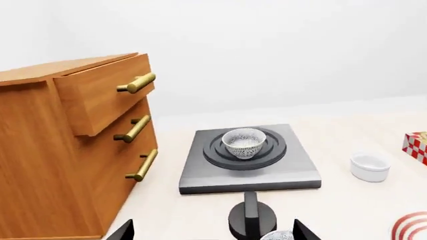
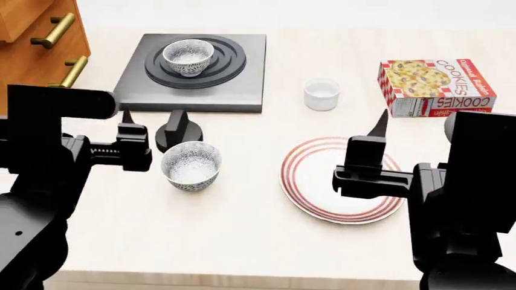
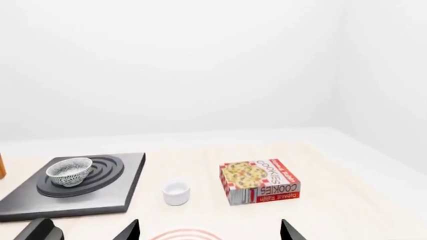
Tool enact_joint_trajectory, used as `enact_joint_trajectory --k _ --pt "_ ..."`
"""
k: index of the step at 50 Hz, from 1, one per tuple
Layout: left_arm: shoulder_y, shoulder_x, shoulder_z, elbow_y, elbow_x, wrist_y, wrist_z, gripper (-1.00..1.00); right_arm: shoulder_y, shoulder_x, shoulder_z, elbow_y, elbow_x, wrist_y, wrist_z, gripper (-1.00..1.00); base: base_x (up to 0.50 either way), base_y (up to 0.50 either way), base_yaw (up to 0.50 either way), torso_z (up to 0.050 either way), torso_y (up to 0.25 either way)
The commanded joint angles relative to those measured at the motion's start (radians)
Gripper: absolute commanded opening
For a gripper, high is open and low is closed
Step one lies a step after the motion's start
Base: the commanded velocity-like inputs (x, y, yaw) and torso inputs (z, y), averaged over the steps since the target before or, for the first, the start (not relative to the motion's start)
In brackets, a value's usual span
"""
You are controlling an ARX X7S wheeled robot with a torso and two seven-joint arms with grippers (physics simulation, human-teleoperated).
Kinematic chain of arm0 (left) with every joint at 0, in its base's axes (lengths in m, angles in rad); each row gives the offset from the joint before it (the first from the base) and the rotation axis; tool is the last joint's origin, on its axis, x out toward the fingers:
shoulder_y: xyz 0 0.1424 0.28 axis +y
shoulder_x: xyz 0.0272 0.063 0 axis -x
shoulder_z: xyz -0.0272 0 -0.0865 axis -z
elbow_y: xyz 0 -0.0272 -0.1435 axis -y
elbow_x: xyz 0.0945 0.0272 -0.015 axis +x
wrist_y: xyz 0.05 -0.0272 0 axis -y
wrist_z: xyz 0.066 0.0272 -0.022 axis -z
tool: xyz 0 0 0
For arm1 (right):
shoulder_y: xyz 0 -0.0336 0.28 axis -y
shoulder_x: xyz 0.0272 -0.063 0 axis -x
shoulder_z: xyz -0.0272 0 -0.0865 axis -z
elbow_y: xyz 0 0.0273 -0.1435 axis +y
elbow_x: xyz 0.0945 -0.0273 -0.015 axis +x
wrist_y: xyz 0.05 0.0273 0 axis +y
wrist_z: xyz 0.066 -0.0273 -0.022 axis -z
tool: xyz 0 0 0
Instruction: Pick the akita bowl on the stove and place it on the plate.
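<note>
A: Where's the akita bowl [image 2: 188, 57]?
B: On the stove [image 2: 241, 84], centred on its black rings, upright. Nothing touching it.
A: And the twin?
B: Twin bowl [image 2: 191, 165] sits on the bench [image 2: 241, 241], just in front of the stove knob [image 2: 178, 128], i.e. nearer the robot than the stove.
A: Plate?
B: Red-ringed plate [image 2: 306, 193] is front-right of the stove, well apart from it. Small white cup [image 2: 322, 95] just right of the stove, cookies box [image 2: 435, 86] further right (label reads COOKIES).
A: Claws?
B: Left claw [image 2: 129, 130] at the stove's front-left corner, fingers spread, holding nothing. Right claw [image 2: 377, 130] over the plate's far edge, fingers apart too, empty.
A: Anything else?
B: Wooden drawer cabinet [image 1: 73, 150] w/ brass handles, left of the stove.
</note>
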Motion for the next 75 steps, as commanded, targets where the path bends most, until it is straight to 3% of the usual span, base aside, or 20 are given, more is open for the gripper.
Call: enact_joint_trajectory --k 1,41,60,75 --pt "-0.086 0.027 0.000 -0.052 0.004 -0.077 0.020 1.00 -0.002 -0.018 0.025 -0.002 -0.016 -0.013 -0.016 1.00 0.00 0.00 0.00 0.000 0.000" --pt "-0.109 0.010 0.013 -0.048 -0.033 -0.084 0.001 1.00 -0.004 -0.015 0.031 -0.003 0.012 -0.012 0.003 1.00 0.00 -0.26 0.00 0.000 0.000" --pt "-0.128 0.005 0.013 -0.057 -0.048 -0.085 -0.008 1.00 -0.005 -0.008 0.029 0.006 0.023 -0.014 0.008 1.00 0.00 0.00 0.00 0.000 0.000" --pt "-0.128 0.000 0.017 -0.052 -0.061 -0.087 -0.015 1.00 -0.002 -0.007 0.030 0.000 0.034 -0.005 0.015 1.00 0.28 0.00 0.00 0.000 0.000"
